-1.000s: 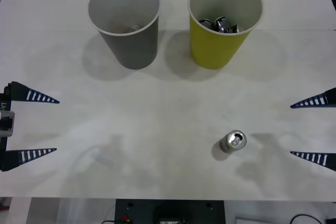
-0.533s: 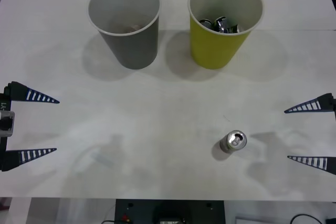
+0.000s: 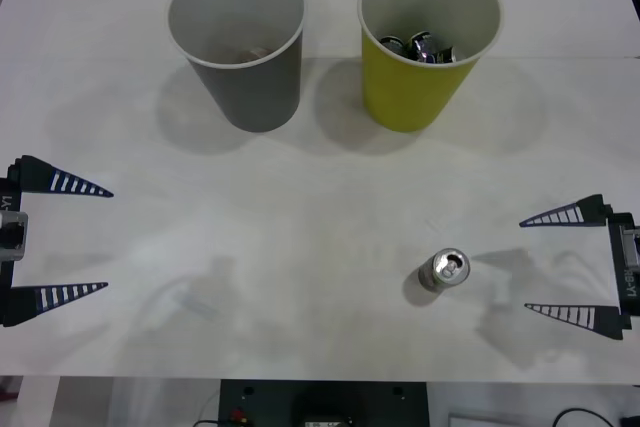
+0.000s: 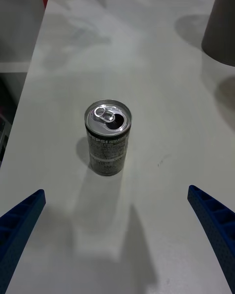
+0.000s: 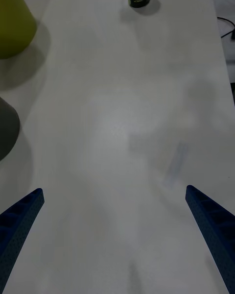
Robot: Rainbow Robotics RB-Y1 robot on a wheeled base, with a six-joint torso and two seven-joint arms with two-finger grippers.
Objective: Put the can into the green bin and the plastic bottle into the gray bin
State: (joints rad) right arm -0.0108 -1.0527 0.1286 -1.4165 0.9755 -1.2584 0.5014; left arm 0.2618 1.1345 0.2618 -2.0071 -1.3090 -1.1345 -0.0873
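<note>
Reaching toward the can (image 3: pixel 443 270) with our right gripper (image 3: pixel 562 264) spread wide and empty, we risk clipping it with one fingertip and toppling it, since it stands small and light on the table (image 3: pixel 300 237). It sits upright near the front edge, well apart from the green bin (image 3: pixel 420 87), long axis vertical, tab end up. Our left gripper (image 3: pixel 70 239) waits open and empty at the left edge.

Overhead front view; two low wrist views, both facing the can (image 4: pixel 107 138).
</note>
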